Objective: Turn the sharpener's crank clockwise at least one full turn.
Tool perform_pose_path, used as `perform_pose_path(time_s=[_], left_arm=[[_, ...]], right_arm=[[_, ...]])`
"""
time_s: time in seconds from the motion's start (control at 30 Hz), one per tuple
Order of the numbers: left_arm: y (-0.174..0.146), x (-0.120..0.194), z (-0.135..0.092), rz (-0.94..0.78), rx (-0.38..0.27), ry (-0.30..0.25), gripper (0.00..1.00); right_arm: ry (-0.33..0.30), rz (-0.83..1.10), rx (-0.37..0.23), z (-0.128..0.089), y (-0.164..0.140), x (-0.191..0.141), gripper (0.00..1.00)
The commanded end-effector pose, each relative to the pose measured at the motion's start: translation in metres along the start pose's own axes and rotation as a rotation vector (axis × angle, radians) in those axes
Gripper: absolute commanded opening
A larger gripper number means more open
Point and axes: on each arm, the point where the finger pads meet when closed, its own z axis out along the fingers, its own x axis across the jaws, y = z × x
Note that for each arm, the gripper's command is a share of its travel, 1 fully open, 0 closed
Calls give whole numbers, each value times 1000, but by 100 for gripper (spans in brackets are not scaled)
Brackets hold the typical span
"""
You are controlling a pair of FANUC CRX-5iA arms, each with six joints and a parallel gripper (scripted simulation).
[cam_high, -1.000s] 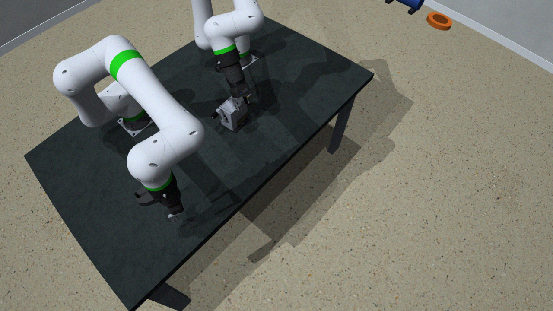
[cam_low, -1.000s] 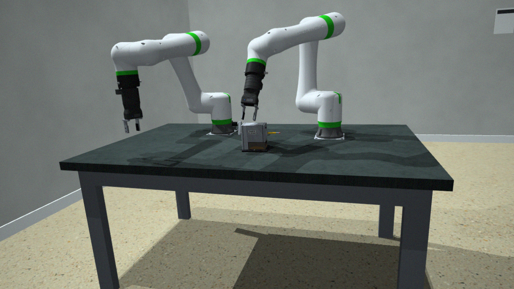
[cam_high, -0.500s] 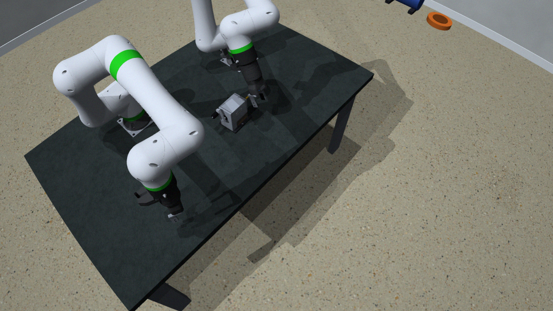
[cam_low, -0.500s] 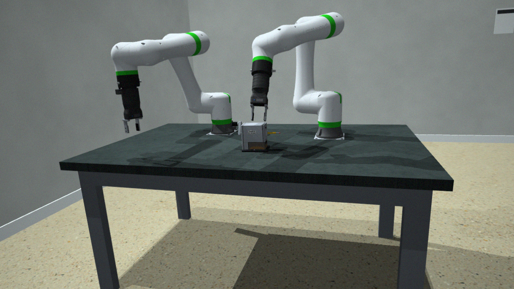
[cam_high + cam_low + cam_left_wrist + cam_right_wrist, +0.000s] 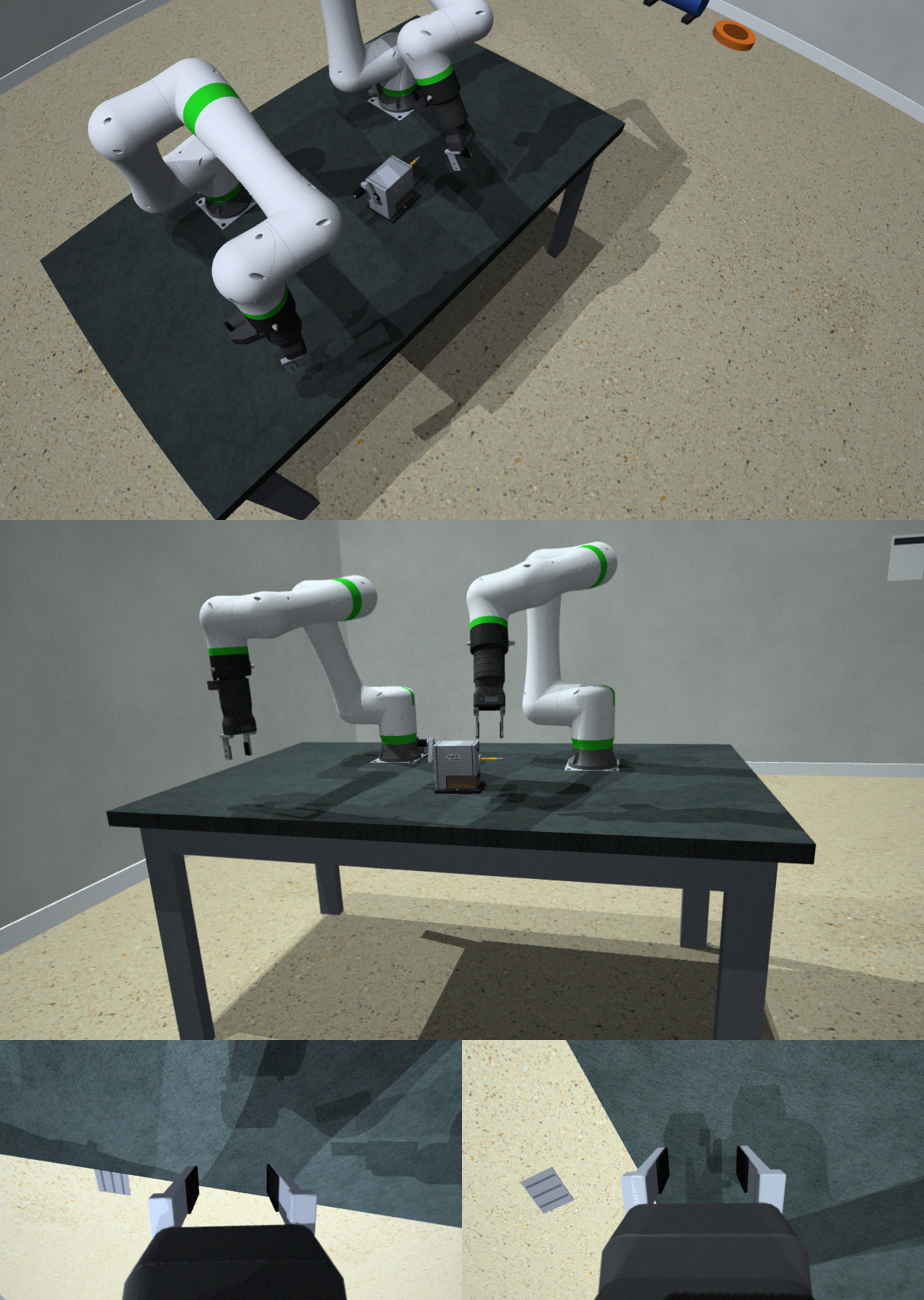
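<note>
The grey box-shaped sharpener [image 5: 392, 184] [image 5: 455, 762] stands upright on the table. Its crank has a black handle [image 5: 359, 192] [image 5: 421, 742] near the top of the light crank arm [image 5: 431, 750], on the side opposite the pencil [image 5: 413, 161] [image 5: 492, 759]. My left gripper [image 5: 462, 159] [image 5: 489, 733] [image 5: 232, 1179] is open and empty, raised above the table on the pencil side, away from the crank. My right gripper [image 5: 237, 754] [image 5: 702, 1160] is open and empty, far off on the crank side. Neither wrist view shows the sharpener.
The dark table [image 5: 517, 90] [image 5: 678, 791] carries both arm bases [image 5: 226, 205] [image 5: 395, 103] behind the sharpener. The table's front edge shows in the left wrist view. An orange ring [image 5: 723, 40] lies on the floor, away from the table.
</note>
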Motion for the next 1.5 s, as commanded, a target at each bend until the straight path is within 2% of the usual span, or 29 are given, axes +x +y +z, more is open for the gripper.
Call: perform_pose_path(time_s=[0.0,0.33,0.4,0.83,0.97,1.47], left_arm=[[16,21,3,-30,8,22,100],[47,75,11,-104,32,77,100],[47,75,11,-104,32,77,100],[78,153,15,-205,67,142,100],[82,166,16,-220,73,152,100],[101,261,12,-341,119,215,100]], right_arm=[[-3,0,0,-2,0,-1,100],[-3,0,0,-2,0,-1,100],[-3,0,0,-2,0,-1,100],[-3,0,0,-2,0,-1,100],[-3,0,0,-2,0,-1,100],[-3,0,0,-2,0,-1,100]])
